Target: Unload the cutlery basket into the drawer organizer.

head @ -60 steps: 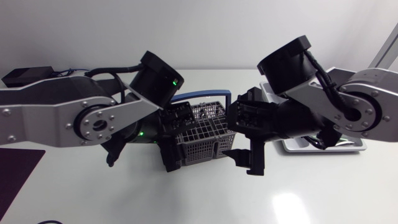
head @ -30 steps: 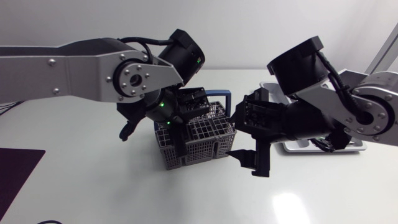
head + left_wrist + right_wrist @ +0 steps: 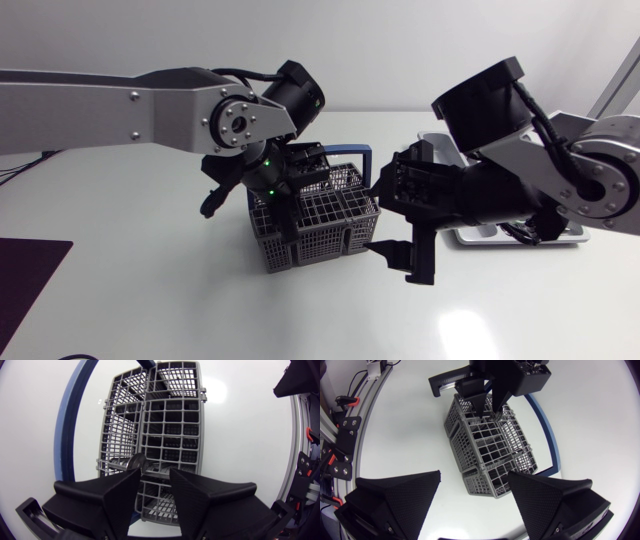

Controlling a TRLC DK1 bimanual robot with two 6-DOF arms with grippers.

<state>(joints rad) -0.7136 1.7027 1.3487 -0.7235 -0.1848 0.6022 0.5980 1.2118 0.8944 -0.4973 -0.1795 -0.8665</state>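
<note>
One cutlery basket (image 3: 335, 215) stood mid-bench (image 3: 150, 300) | left hand (image 3: 155, 472) narrowly spread, tips dipped into the basket beside a round metal end (image 3: 136, 462) | right hand (image 3: 474, 474) spread wide, just beside the basket | drawer organizer (image 3: 575, 237) lay behind the right arm

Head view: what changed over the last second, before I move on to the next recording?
The left arm shifted slightly over the cutlery basket; the left gripper now points down at the basket's top, fingers open. Nothing was grasped or released. The right gripper shifted slightly rightward early on, then held open beside the basket. The basket and the drawer organizer stayed put.
</note>
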